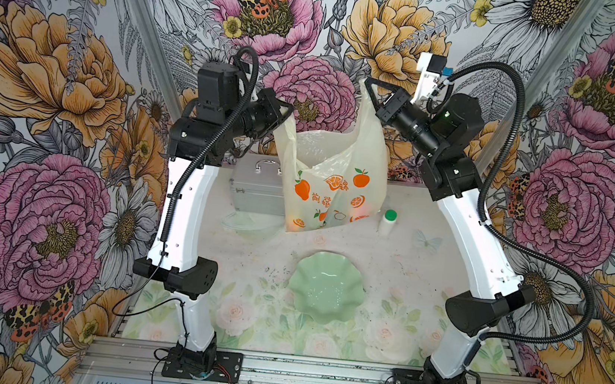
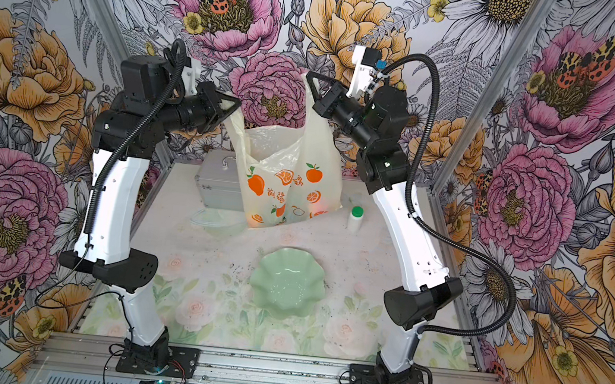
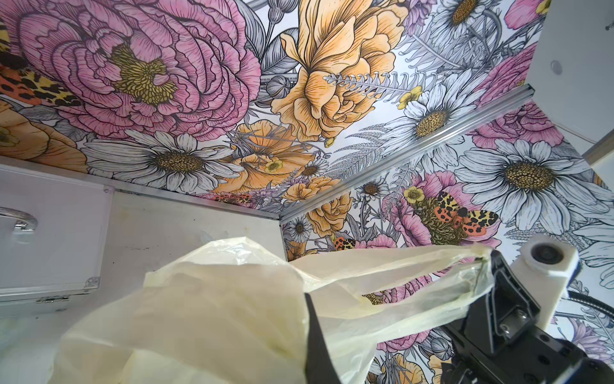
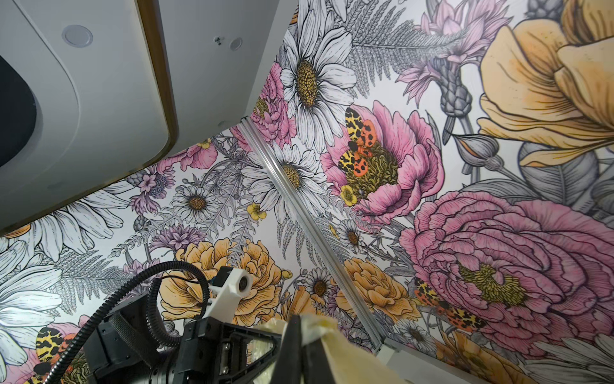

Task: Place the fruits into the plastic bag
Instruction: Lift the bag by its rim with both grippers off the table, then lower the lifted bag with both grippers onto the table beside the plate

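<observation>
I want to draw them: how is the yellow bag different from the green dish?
The plastic bag hangs in the air, its handles pinched by the left gripper and right gripper; the green dish sits on the table. The bag is crinkly with orange fruit prints; the dish is plain with a wavy edge. Both open upward.

The plastic bag (image 1: 331, 187) hangs behind the dish (image 1: 327, 286), before the case (image 1: 255, 189).

A: Both top views: bright, even, diffuse light from overhead. Worktop (image 1: 406, 273) washed pale around the dish (image 1: 327, 288).
B: Soft sheen inside the dish; faint shadow along its far rim. Fine detail slightly soft.
A: Left wrist view: plastic bag (image 3: 212, 316) nearest the lens out of focus; wall print (image 3: 139, 73) crisp.
B: Right wrist view the same: near plastic blurred, print sharp.
</observation>
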